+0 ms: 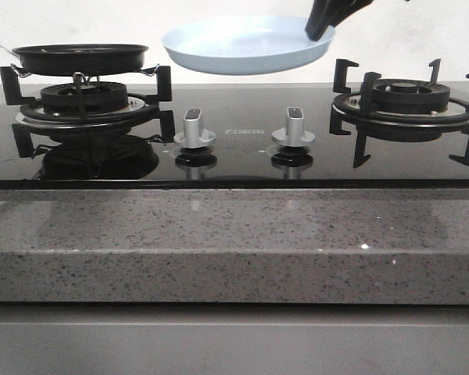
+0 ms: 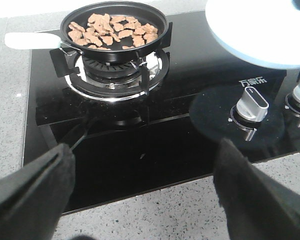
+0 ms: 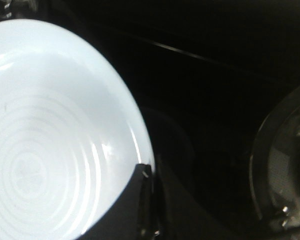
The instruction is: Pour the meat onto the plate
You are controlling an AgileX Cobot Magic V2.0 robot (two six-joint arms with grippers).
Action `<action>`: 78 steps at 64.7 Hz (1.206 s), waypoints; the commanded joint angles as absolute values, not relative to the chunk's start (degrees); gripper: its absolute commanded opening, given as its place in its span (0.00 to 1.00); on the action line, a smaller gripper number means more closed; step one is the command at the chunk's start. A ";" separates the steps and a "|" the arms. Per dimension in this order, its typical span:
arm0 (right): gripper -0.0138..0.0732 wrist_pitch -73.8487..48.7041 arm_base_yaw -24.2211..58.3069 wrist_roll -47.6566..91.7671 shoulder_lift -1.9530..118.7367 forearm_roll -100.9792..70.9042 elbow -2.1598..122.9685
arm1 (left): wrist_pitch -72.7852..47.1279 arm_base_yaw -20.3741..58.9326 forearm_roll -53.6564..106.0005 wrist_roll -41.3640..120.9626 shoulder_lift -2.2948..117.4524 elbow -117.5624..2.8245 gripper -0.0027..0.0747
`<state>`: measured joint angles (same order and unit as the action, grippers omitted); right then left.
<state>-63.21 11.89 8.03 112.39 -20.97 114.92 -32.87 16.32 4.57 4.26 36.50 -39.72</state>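
Observation:
The pale-blue plate [image 1: 246, 44] hangs in the air above the middle of the hob, held by its right rim in my right gripper [image 1: 319, 30], which is shut on it. In the right wrist view the plate [image 3: 45, 130] shows its concentric rings, and my right gripper [image 3: 149, 172] pinches its edge. The meat [image 2: 112, 31] lies as orange-brown pieces in the black frying pan [image 2: 160, 22] on the left burner. My left gripper [image 2: 142, 175] is open over the hob's front edge, short of the pan, with nothing between its fingers. It does not show in the front view.
The pan [image 1: 80, 56] has a pale handle [image 2: 30, 40] pointing left. Two silver knobs [image 1: 195, 127] [image 1: 293, 125] stand mid-hob. The right burner [image 1: 406, 98] carries tall black pan supports. A speckled stone counter edge [image 1: 234, 242] runs along the front.

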 commanded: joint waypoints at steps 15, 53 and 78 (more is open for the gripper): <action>0.03 -48.33 14.66 13.66 92.60 -25.15 90.20 | -28.70 16.66 5.26 4.17 36.86 -41.88 0.76; 0.03 -41.78 14.92 13.72 88.24 -27.82 74.61 | -28.60 16.66 6.25 4.17 36.86 -41.88 0.76; 0.03 -42.65 14.92 13.72 88.81 -27.82 74.61 | -34.26 11.45 6.04 0.00 42.94 -45.78 0.77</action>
